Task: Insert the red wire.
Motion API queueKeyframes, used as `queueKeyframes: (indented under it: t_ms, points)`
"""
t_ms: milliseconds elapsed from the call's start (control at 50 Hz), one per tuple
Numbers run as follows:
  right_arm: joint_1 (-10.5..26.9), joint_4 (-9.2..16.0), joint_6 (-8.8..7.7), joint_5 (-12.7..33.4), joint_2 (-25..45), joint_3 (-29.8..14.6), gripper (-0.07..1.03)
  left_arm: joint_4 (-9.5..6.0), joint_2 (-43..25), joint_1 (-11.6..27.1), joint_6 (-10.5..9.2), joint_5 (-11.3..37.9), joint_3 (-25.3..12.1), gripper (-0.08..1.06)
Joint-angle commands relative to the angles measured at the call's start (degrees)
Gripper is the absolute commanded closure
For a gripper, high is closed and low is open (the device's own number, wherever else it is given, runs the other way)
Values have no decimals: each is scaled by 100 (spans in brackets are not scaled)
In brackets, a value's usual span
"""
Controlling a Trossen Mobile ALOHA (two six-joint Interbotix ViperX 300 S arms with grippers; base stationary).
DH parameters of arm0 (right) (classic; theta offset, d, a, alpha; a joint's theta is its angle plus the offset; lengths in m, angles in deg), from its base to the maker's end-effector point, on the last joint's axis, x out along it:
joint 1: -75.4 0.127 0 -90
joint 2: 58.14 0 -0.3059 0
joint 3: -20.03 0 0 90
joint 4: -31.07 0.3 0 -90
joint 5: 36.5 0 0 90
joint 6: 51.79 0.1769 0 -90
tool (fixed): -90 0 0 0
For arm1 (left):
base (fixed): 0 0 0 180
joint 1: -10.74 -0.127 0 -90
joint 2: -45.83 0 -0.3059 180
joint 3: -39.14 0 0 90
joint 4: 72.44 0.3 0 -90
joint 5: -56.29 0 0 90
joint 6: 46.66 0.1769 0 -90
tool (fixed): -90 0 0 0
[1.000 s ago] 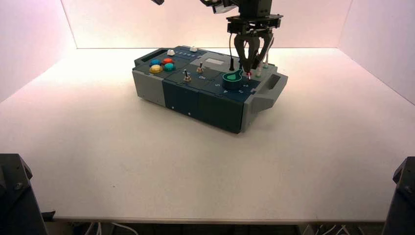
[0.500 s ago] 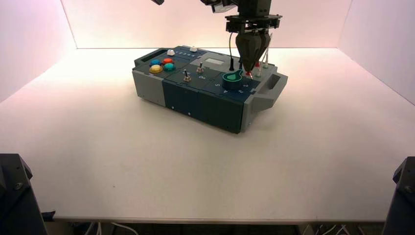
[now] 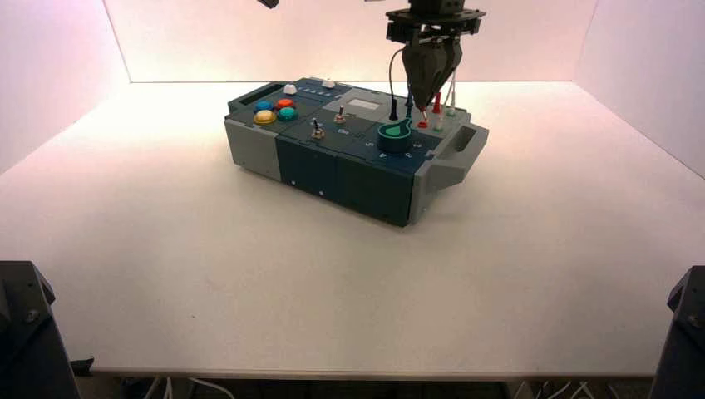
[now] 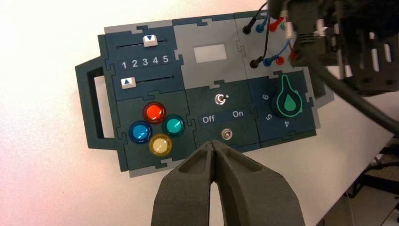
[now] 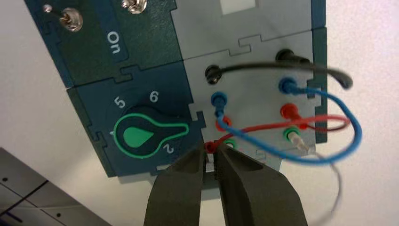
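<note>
Looking from where I stand, the left claw (image 4: 212, 142) is closed, up in the air well to the left of the green-outlined knob (image 3: 394, 135). Farthest left of that knob on the box (image 3: 349, 166) are 2 white sliders (image 4: 150, 40), 1 with its cap between the 3 and the 4, the other over at the 1 end. Then there are 4 round buttons, also left of the knob: blue (image 4: 140, 132), yellow (image 4: 160, 145), red (image 4: 154, 112) and green (image 4: 173, 125). Nearer the knob, still to its left, stand 2 metal toggle switches (image 4: 220, 99), with a pale rectangular panel (image 3: 364, 104) behind them.

Just behind the knob the black wire (image 5: 263, 65) arches between 2 black sockets, and the blue wire (image 5: 282, 153) loops alongside with its 2 plugs seated. Behind the knob and to its right, the right claw (image 5: 211, 153) is closed on 1 red plug (image 5: 210, 147) of the red wire (image 5: 263, 127), holding it near the red socket (image 5: 223, 123) closest to the knob. Its other plug (image 5: 290, 111) sits in the red socket farther back from the knob. The pale wire (image 5: 339, 179) is rightmost of the knob's neighbours.
</note>
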Motion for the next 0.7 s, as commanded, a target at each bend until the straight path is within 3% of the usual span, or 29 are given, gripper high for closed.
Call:
queueKeyframes:
  t_ms: [20, 400, 420, 500, 700]
  points:
    - [-9, 26, 62, -193, -431, 123, 99, -9, 158, -9, 44, -18, -158, 101]
    - [-9, 149, 202, -1204, -817, 835, 99, -9, 158, -9, 44, -18, -149, 101]
    - [-9, 167, 299, -1503, -870, 967, 99, -9, 158, -9, 53, -18, -149, 101]
    - [-9, 158, 448, -1978, -976, 1195, 99, -9, 158, -9, 44, -18, -158, 101]
    - [-9, 149, 519, -2558, -1037, 1503, 99, -9, 149, -9, 44, -18, -158, 101]
